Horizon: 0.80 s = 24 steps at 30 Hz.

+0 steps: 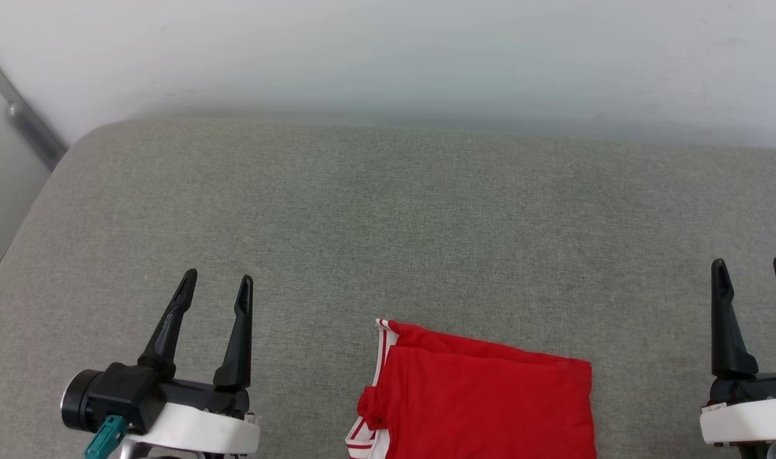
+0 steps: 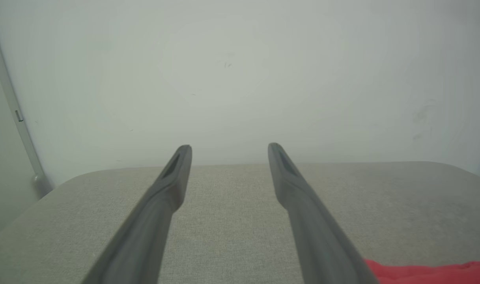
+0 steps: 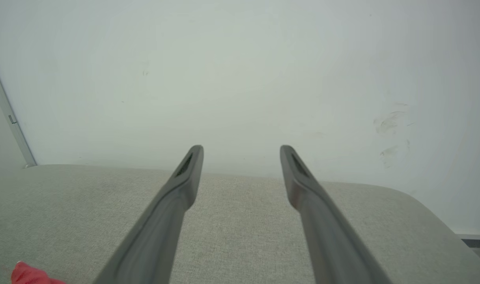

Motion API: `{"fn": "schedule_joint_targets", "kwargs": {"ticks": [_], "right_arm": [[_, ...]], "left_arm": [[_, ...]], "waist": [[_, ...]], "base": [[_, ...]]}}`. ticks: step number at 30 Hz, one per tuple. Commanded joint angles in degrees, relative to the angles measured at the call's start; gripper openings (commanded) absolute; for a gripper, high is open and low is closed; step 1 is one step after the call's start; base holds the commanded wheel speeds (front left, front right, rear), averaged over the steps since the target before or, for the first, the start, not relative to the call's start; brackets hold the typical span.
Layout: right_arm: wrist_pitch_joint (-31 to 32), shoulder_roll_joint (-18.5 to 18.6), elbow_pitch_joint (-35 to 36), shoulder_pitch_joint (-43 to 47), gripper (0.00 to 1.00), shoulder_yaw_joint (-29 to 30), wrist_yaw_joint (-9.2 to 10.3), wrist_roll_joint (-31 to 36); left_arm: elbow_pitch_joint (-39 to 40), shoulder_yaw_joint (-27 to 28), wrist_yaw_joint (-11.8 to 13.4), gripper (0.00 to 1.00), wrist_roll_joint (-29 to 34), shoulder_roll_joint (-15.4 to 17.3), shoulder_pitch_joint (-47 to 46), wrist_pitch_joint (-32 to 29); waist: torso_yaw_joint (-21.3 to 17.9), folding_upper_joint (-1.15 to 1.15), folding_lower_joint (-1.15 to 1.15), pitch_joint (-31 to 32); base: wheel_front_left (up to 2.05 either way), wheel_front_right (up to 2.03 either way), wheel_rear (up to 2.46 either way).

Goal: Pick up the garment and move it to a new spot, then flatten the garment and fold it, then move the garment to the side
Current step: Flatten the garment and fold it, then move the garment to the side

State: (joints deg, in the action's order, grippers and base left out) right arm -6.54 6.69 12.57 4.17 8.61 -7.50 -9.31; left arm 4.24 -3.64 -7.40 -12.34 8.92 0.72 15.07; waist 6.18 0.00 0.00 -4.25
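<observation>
The garment lies folded into a red rectangle at the bottom middle of the head view, with white-and-red striped trim along its left edge. Its lower part runs off the frame. My left gripper hovers to its left, open and empty. My right gripper stands to its right, also open and empty. A red strip of the garment shows at the lower right of the left wrist view, beside my left gripper. A small red corner of the garment shows at the lower left of the right wrist view, left of my right gripper.
The grey fabric surface stretches ahead to a white wall. Its rounded far left corner meets a metal rail running down the wall.
</observation>
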Motion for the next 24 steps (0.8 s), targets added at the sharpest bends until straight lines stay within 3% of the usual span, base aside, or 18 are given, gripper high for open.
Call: {"fn": "schedule_joint_targets", "kwargs": {"ticks": [1, 24], "right_arm": [[-0.3, -0.3, 0.3, 0.7, 1.0, 0.1, 0.02, 0.3], [1.8, 0.2, -0.7, 1.0, 1.0, -0.7, 0.02, -0.4]], "left_arm": [[0.0, -0.3, -0.1, 1.0, 0.2, 0.1, 0.2, 0.1], [-0.3, -1.6, -0.1, 1.0, 0.2, 0.4, -0.4, 0.1]], "waist": [[0.0, 0.0, 0.0, 0.0], [0.2, 0.0, 0.0, -0.5]], "base": [[0.0, 0.0, 0.0], [0.0, 0.0, 0.0]]}}
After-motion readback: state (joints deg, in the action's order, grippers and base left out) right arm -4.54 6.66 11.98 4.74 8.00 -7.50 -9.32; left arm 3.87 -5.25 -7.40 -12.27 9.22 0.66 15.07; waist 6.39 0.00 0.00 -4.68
